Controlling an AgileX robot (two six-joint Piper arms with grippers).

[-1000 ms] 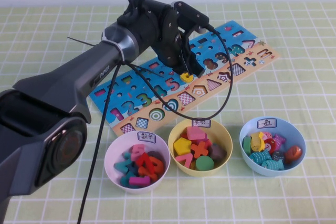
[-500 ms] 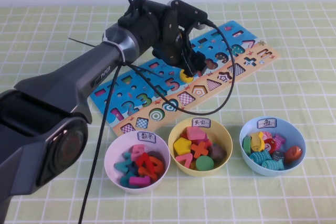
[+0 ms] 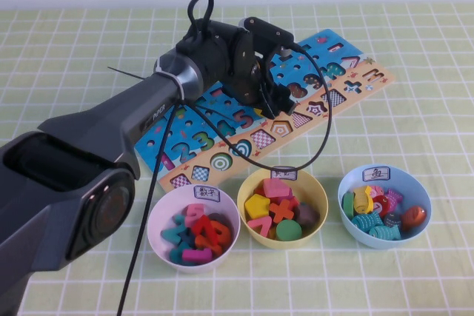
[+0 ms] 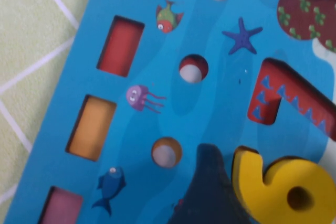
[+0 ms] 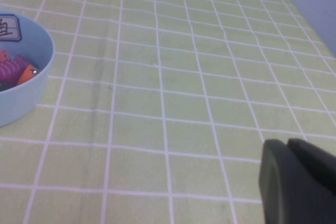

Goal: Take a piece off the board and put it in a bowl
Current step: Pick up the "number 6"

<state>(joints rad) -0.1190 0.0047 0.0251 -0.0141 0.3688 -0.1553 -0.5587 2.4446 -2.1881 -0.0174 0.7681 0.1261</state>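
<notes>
Green checked table: board, three bowls, apparently cloth-covered.

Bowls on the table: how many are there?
3, in a row in front of the board: pink bowl on the left, yellow bowl in the middle, light blue bowl on the right.

piece yellow | board blue, tan strip | bowl pale pink
</notes>
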